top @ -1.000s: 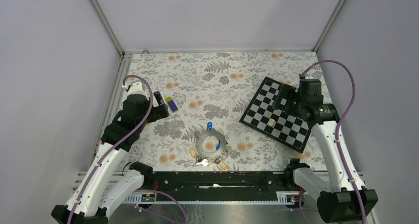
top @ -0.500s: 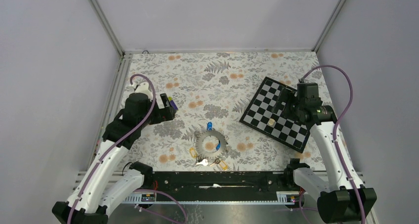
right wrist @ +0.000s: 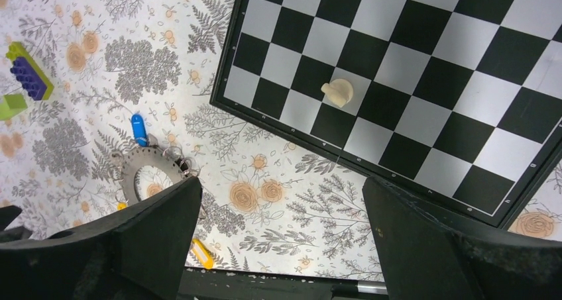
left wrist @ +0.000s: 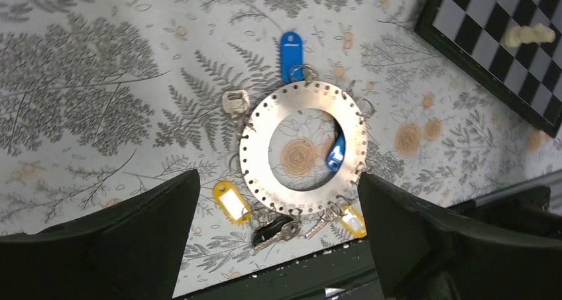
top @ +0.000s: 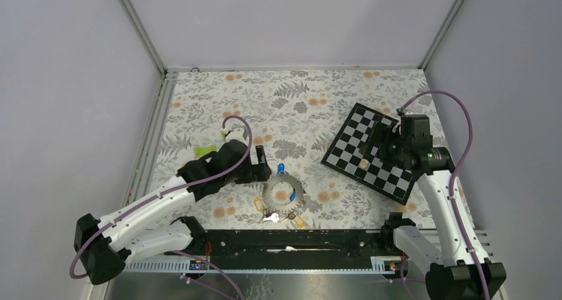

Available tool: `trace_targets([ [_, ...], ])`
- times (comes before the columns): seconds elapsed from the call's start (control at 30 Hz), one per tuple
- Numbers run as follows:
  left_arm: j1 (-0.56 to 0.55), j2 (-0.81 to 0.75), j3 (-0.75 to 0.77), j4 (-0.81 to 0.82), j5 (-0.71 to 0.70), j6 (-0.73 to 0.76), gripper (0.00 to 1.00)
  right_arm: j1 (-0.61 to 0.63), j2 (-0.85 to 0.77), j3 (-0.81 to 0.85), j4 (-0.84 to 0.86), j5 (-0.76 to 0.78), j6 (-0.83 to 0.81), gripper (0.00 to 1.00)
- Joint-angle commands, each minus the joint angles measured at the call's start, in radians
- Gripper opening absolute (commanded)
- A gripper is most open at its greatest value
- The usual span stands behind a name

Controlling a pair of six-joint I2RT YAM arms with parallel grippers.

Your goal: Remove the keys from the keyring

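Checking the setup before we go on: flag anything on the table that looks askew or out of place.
The chessboard sits skewed to the table edges, and a lone pale chess piece on it stands upright. A purple-and-green block lies on the left side, unrelated to the keyring.

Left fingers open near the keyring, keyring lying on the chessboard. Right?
Not quite. The keyring lies on the floral tablecloth, apart from the chessboard, as the left wrist view shows. The left fingers are open near it, as you said.
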Motion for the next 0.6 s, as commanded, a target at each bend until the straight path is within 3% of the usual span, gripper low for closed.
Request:
trace_targets([
  [0.0,-0.001,-0.082,-0.082,0.084,-0.132,-0.179,0.99,-0.002,-0.045,-0.033,0.019,-0.062,-0.013,0.99],
  [0.27,0.031,-0.174,-0.192,0.167,-0.176,-0.23,0.99,-0.002,-0.065,-0.038,0.03,-0.079,-0.016,0.99],
  [0.4,0.084,-0.105,-0.177,0.212,-0.103,-0.158,0.99,-0.002,-0.054,-0.04,0.03,-0.103,-0.016,0.99],
  [0.57,0.061,0.019,-0.115,0.247,-0.071,-0.05,0.99,-0.002,-0.032,-0.043,0.03,-0.13,0.004,0.99],
])
